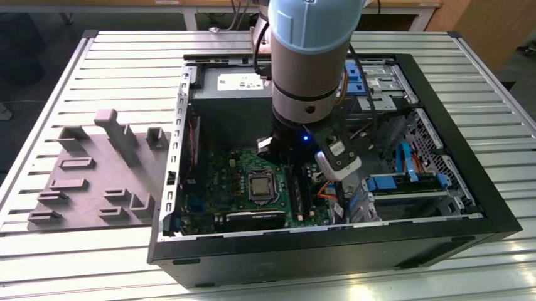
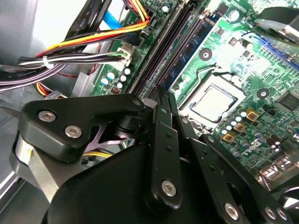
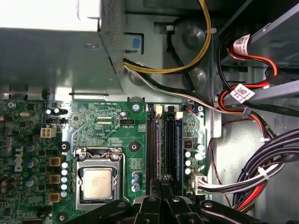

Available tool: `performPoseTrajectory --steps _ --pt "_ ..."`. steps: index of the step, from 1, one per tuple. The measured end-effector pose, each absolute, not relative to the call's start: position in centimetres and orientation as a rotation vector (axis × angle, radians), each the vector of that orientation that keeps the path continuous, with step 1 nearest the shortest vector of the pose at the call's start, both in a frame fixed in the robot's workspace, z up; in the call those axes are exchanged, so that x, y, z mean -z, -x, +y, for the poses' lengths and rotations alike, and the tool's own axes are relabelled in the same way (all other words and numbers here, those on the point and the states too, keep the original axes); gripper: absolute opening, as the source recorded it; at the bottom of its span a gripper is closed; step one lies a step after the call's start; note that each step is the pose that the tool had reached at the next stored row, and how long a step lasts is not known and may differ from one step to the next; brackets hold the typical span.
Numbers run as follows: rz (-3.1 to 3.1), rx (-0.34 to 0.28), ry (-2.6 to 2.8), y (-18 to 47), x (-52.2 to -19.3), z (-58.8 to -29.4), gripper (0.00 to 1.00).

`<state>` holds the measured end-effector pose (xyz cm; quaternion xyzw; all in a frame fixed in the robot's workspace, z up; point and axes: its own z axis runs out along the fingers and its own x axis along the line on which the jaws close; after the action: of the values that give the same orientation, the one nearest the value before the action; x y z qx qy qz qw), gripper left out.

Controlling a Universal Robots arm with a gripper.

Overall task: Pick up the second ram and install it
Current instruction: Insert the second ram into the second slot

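Inside the case point(image 1: 469, 188), the pincer point(image 3: 161, 183) is closed, empty, its tips together over the slots point(image 3: 163, 144) beside the seated ram point(image 3: 178, 144).

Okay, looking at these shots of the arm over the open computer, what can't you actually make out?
- Pincer grip: fingertips meet over the memory slots in both wrist views; whether they hold the second ram is unclear.
- Slots' near end: hidden behind the pincer, first wrist view.
- Motherboard's back right part: blocked by the arm, exterior view.
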<state>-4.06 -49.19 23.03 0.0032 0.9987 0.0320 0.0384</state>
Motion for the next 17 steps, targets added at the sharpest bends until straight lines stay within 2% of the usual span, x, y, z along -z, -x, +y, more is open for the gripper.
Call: performPoseTrajectory --steps 17 --pt "3.063 -0.098 -0.01 4.02 -22.57 -49.08 0.12"
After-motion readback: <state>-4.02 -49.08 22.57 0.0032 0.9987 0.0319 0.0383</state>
